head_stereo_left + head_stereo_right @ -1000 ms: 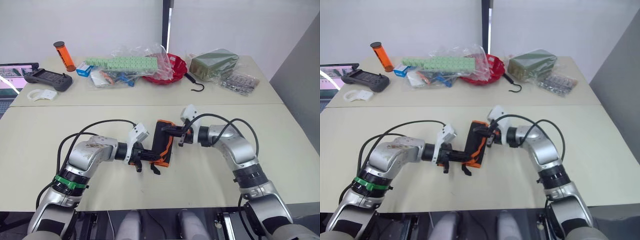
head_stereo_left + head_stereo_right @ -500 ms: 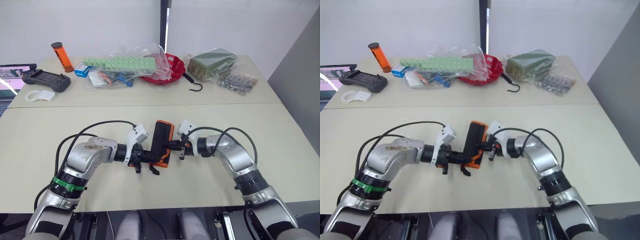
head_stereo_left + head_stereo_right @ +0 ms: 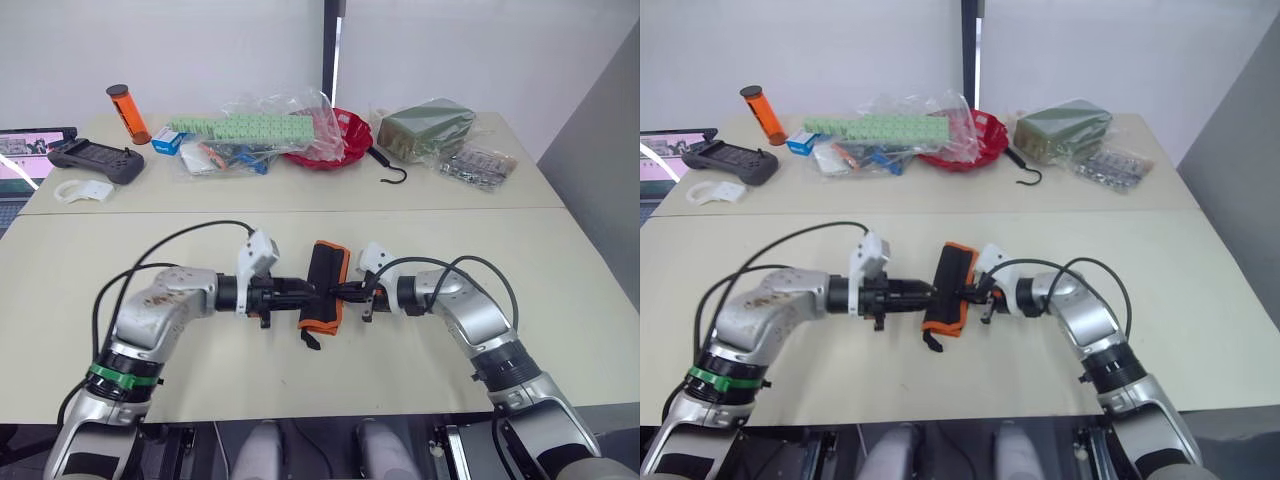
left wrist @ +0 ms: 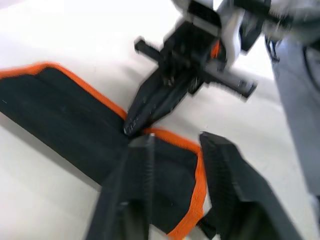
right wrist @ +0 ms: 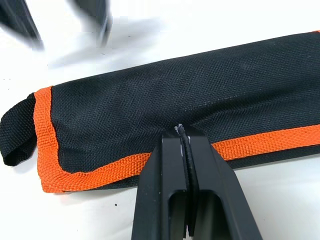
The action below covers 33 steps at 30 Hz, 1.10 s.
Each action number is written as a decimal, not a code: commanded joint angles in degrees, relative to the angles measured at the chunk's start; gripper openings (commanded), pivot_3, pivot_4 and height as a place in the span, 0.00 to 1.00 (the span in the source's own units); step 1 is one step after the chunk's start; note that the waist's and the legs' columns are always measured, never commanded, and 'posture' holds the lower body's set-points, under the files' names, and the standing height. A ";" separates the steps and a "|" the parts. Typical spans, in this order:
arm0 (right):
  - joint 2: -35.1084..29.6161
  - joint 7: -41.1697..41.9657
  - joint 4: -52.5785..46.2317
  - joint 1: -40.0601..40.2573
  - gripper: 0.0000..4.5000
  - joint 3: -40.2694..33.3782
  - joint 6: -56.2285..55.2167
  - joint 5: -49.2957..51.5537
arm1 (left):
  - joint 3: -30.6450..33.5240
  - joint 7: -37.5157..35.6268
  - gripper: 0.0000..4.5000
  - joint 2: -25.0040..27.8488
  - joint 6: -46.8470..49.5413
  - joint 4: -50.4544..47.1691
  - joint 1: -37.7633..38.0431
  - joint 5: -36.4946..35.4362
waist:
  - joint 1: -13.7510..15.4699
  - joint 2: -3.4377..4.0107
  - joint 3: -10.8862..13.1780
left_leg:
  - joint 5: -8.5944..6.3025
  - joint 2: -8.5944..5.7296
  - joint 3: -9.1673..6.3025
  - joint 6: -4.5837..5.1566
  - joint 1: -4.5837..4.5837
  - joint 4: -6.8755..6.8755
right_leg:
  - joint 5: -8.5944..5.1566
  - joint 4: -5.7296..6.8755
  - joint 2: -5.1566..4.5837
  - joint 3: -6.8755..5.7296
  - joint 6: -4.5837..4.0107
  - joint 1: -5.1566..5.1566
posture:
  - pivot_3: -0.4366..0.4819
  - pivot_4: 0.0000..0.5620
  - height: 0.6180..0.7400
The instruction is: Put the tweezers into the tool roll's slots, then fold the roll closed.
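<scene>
The tool roll lies folded shut on the near table, a narrow black strip with orange trim. Its black strap sticks out at the near end. My left gripper hovers open at the roll's left edge, both fingers spread just over the fabric. On the other side, my right gripper is shut, its tips touching the orange trim of the roll's right edge. The tweezers and the slots are hidden inside the folded roll.
On the far table stand a red bowl, a black hook, plastic bags with green blocks, an orange cylinder and a black controller. A seam divides the two tables.
The roll went from half-raised and wider to flat and narrow. My right gripper came down to its right edge. My left gripper rose a little at the roll's left edge.
</scene>
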 commanded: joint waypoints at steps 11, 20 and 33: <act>1.96 2.00 -1.05 1.36 0.00 -1.53 -1.45 2.63 | -7.27 0.33 0.00 -1.21 -8.58 6.93 2.63 10.56 | -0.10 0.00 -0.01 | 0.00 0.01 0.00 0.00 0.02 0.01 | 0.00 0.00 0.01 0.00 0.00 0.00 | 0.48 0.27 1.00; 5.70 2.78 1.31 0.41 0.00 -1.93 -1.83 4.10 | -8.68 0.17 0.00 0.36 -7.11 6.70 3.43 11.83 | -0.60 0.05 -0.04 | 0.00 0.06 0.02 0.00 0.19 -0.08 | 0.00 0.08 0.04 0.00 0.00 0.03 | 0.48 0.27 1.00; 9.53 -7.89 29.82 -6.61 0.00 -2.63 -14.43 -4.08 | -9.55 -0.61 0.00 2.63 -4.45 5.02 4.90 11.17 | -1.61 0.26 -0.54 | -0.02 0.19 0.09 0.02 2.07 -0.61 | -0.37 -0.39 0.10 -0.03 0.27 1.86 | 0.48 0.27 1.00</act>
